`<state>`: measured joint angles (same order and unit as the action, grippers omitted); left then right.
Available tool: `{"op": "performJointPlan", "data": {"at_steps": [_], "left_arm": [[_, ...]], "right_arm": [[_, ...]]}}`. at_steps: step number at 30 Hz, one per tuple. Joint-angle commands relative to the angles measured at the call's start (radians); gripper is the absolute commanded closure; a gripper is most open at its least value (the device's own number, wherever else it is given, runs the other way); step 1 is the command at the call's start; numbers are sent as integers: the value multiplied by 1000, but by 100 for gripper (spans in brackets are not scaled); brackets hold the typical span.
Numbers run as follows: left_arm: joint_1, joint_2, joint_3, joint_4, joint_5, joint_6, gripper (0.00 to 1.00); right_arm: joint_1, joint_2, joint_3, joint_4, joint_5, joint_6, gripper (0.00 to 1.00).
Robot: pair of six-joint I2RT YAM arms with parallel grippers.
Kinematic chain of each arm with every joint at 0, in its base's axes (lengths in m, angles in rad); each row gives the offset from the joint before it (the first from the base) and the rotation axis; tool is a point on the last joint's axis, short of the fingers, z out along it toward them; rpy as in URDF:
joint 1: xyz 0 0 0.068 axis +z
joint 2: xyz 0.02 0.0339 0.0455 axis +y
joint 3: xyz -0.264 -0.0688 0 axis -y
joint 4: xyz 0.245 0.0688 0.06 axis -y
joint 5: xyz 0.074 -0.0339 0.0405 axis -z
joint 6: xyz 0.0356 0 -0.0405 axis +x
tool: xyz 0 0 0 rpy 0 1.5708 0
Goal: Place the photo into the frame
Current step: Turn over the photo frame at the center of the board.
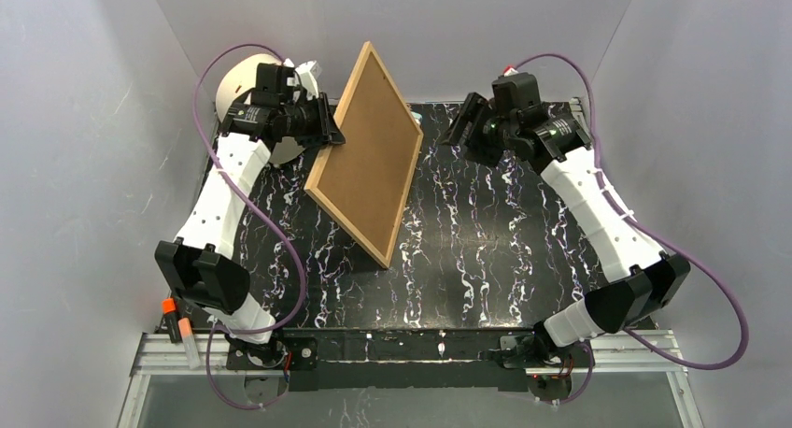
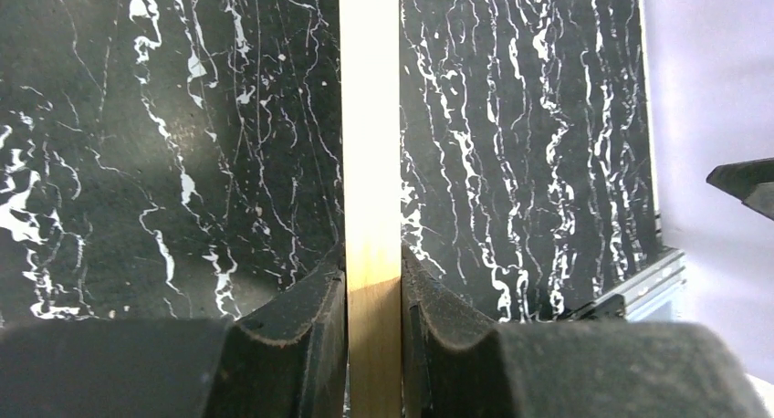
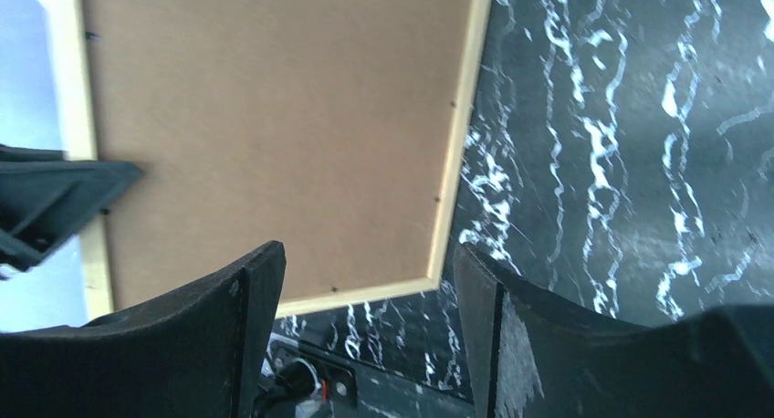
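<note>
The frame (image 1: 369, 157) is held tilted above the black marbled table (image 1: 486, 250), its brown fibreboard back facing the camera and its lower edge near the table. My left gripper (image 1: 329, 134) is shut on the frame's left wooden edge. In the left wrist view that light wood edge (image 2: 372, 162) runs straight up between the fingers (image 2: 310, 318), which press on both sides. My right gripper (image 1: 458, 129) hangs open to the right of the frame, apart from it. The right wrist view shows the frame's back (image 3: 274, 117) beyond the spread fingers (image 3: 511, 336). The photo is out of view.
A white round object (image 1: 238, 82) sits behind the left arm at the back left. An orange-capped tube (image 1: 177, 321) lies on the metal rail (image 1: 392, 349) by the left base. Grey walls close in the table on three sides.
</note>
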<state>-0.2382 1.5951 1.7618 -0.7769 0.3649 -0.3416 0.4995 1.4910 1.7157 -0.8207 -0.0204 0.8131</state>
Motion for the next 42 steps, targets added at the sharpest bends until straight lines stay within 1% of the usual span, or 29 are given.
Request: {"op": "performJointPlan", "data": {"at_steps": [1, 7, 10, 12, 14, 18, 20, 21, 22, 26, 30, 32, 34, 37, 40, 42], "left_arm": [[-52, -40, 102, 27, -34, 124, 100], [-141, -8, 248, -75, -189, 277, 100], [-187, 17, 335, -116, -257, 333, 100], [-220, 21, 355, -119, -274, 364, 100], [-255, 3, 315, -98, -271, 383, 100], [-341, -74, 154, -35, -316, 389, 100], [-389, -116, 81, 5, -341, 382, 100], [-416, -136, 43, 18, -350, 379, 100], [-441, -153, 13, 37, -390, 377, 100], [-523, -180, -50, 64, -454, 356, 100], [-587, -180, -77, 79, -485, 348, 100], [-604, -175, -86, 78, -473, 349, 95], [-620, -174, -96, 80, -458, 349, 87], [-636, -181, -129, 96, -439, 348, 73], [-638, -201, -178, 142, -377, 350, 58], [-638, -217, -210, 180, -310, 357, 51]], "right_arm": [[-46, -82, -80, -22, -54, -32, 24], [-88, -85, -104, -44, -137, -22, 23], [-91, -89, -115, -7, -179, -1, 23], [-92, -90, -128, 32, -221, 16, 23], [-93, -99, -157, 89, -272, 35, 22], [-98, -139, -244, 256, -372, 120, 10], [-101, -159, -280, 351, -393, 177, 7], [-102, -159, -281, 380, -396, 201, 6], [-102, -150, -267, 393, -396, 218, 5], [-102, -52, -134, 281, -360, 243, 4], [-101, 8, -47, 238, -329, 249, 3], [-102, 29, -19, 199, -296, 258, 3], [-102, 52, 13, 134, -252, 271, 9], [-102, 84, 58, 22, -195, 263, 17], [-102, 89, 65, -42, -146, 224, 22], [-104, 95, 71, -80, -121, 198, 24]]}}
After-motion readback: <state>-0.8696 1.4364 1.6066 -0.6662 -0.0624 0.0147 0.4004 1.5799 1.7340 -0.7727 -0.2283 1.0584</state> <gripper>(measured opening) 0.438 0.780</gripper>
